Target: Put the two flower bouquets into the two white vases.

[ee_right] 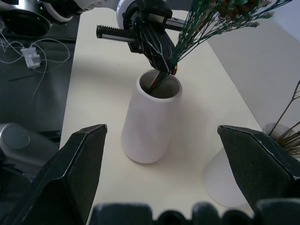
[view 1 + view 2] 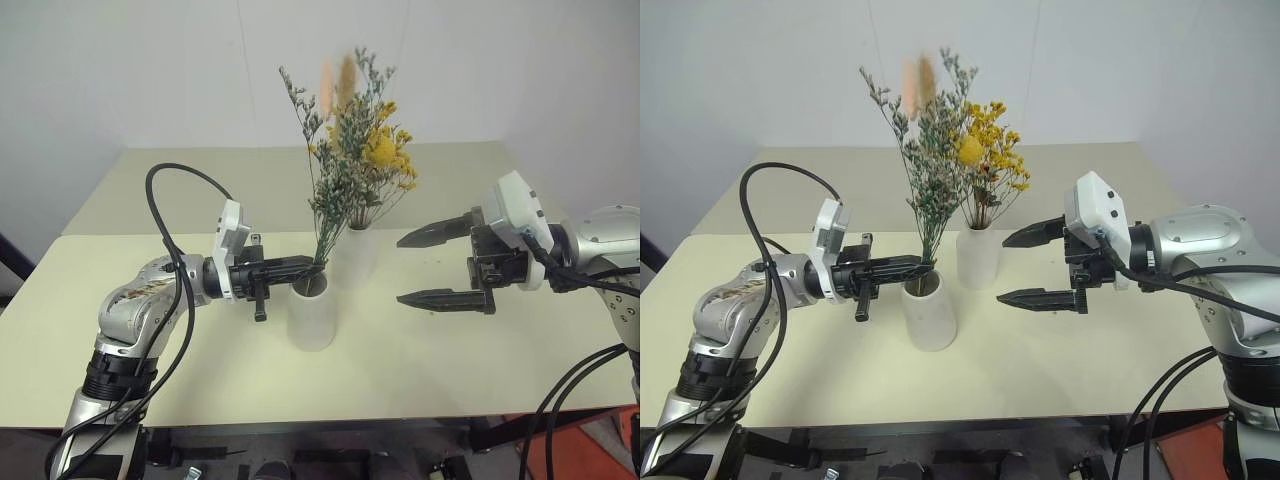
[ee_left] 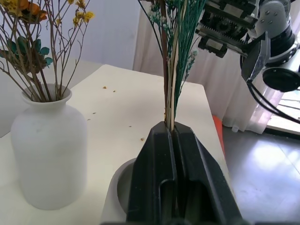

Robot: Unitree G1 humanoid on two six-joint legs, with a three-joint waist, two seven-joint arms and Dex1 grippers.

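Left gripper (image 2: pixel 300 267) clenched on the green bouquet (image 2: pixel 335 170) over the tall vase (image 2: pixel 311 313); letting go crooked could tip it.

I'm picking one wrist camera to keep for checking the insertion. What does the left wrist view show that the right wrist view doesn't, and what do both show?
Left wrist view: the left tool shut on the grey-green bouquet stems, seen up close, and the whole bottle-shaped vase holding the yellow bouquet.

Right wrist view: the whole tapered vase, with the stem ends reaching into its mouth, framed by the open right tool.

Both: the grey-green stems in the left tool above the tapered vase's rim, and the cream table.
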